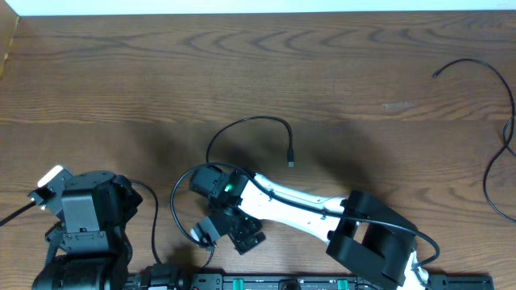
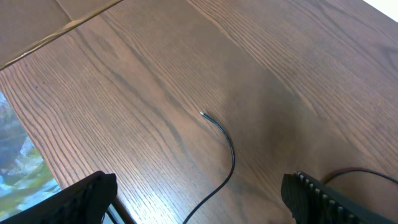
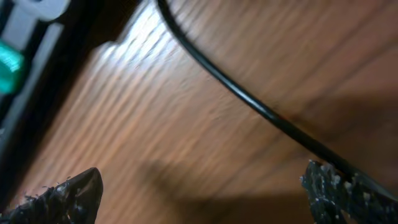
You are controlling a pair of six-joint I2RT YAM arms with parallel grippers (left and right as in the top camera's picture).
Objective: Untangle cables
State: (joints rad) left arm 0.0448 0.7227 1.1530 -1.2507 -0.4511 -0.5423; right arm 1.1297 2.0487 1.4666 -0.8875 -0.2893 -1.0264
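Right gripper (image 3: 205, 202): jaws spread wide, nothing between them, low over the table (image 1: 161, 80) by its near edge. A black cable (image 3: 249, 99) crosses diagonally just ahead of the fingertips (image 3: 74, 193). It passes close to the right-hand pad but isn't pinched.

From overhead this is probably the looped cable (image 1: 242, 122) whose plug end (image 1: 291, 161) lies free mid-table (can't confirm it's the same run).

Left gripper (image 2: 199, 208): also wide and empty. A thin cable tip (image 2: 217, 134) lies on the wood ahead of it.

The far cable (image 1: 500, 153) sits well apart at the right edge, so little looks knotted.

To pick well:
- Centre the jaws square across the cord.
- Descend until the pads straddle it, then close.
- Drag slowly away from the base rail (image 3: 43, 68) so the loop opens instead of snagging the arm's own wiring.
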